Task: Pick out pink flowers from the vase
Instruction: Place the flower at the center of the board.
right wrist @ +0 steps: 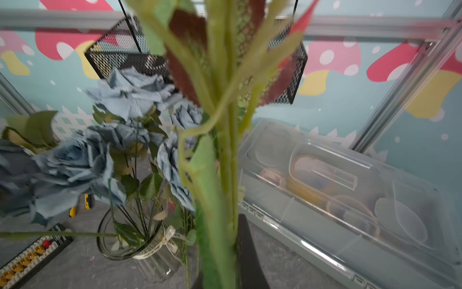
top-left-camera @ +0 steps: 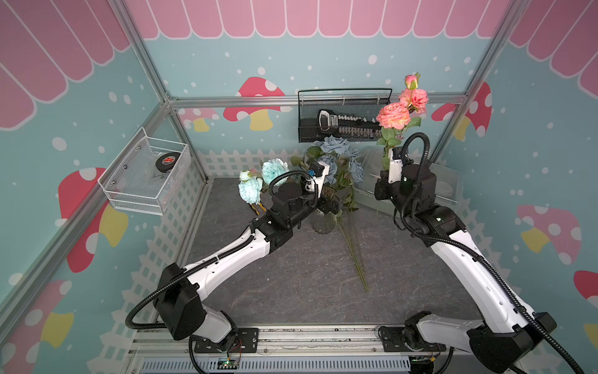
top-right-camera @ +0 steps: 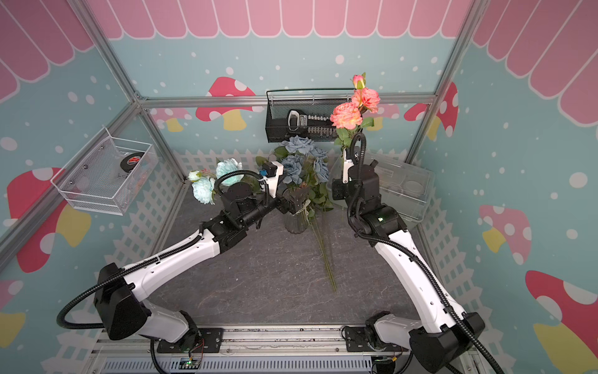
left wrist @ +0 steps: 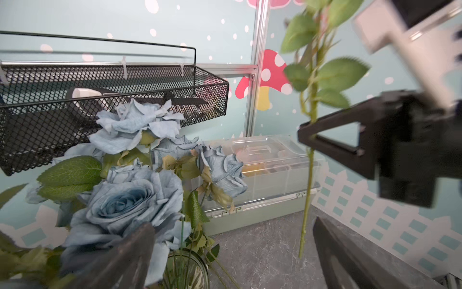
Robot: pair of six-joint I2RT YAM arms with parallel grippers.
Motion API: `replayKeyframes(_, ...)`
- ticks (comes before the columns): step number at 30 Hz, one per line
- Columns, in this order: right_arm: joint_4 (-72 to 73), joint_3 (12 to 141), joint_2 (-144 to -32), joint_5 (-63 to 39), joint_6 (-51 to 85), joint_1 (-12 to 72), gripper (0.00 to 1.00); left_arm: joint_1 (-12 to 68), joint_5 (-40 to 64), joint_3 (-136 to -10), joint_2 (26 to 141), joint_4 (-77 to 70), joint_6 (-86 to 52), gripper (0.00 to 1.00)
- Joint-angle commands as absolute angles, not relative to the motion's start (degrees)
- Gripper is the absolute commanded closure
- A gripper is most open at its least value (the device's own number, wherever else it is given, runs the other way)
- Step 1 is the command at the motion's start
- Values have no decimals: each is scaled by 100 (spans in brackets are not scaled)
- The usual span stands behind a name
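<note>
My left fingers (left wrist: 125,255) stand spread wide and empty beside the vase (top-left-camera: 323,223) on the surface (top-left-camera: 291,275), while farther back my right fingers (left wrist: 332,125), pinched on the stem (left wrist: 308,175), hold the pink flowers (top-left-camera: 393,116) clear of it, so next I'd set them down aside.

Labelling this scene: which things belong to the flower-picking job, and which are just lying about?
Job: coral-pink artificial flowers, right gripper holding them, clear ribbed glass vase.
Lying about: grey-blue roses, aqua blooms, black mesh basket, white wire basket, translucent plastic box.
</note>
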State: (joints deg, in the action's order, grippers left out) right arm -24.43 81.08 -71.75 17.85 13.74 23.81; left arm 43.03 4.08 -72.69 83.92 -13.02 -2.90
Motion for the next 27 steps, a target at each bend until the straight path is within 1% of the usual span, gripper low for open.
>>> replayKeyframes(1,-3245,8174,-7398,1577,1670,2205,100,4512,519,-7406,8022,-662,-360,1)
replayKeyframes(5,-3441,8225,-7909,1186,1808,2039,100,4821,471,-7154,7669,-507,-289,1)
replayKeyframes(16,-2572,7923,-9585,345,2082,1653,100,5469,-135,-6795,7125,-64,84,1)
replayKeyframes(22,-2321,8290,-10705,-14,2171,1635,100,5717,-455,-6813,6757,176,189,1)
replayKeyframes(27,-2566,8971,-11792,-350,2147,1644,100,5823,-646,-6806,6458,325,255,1)
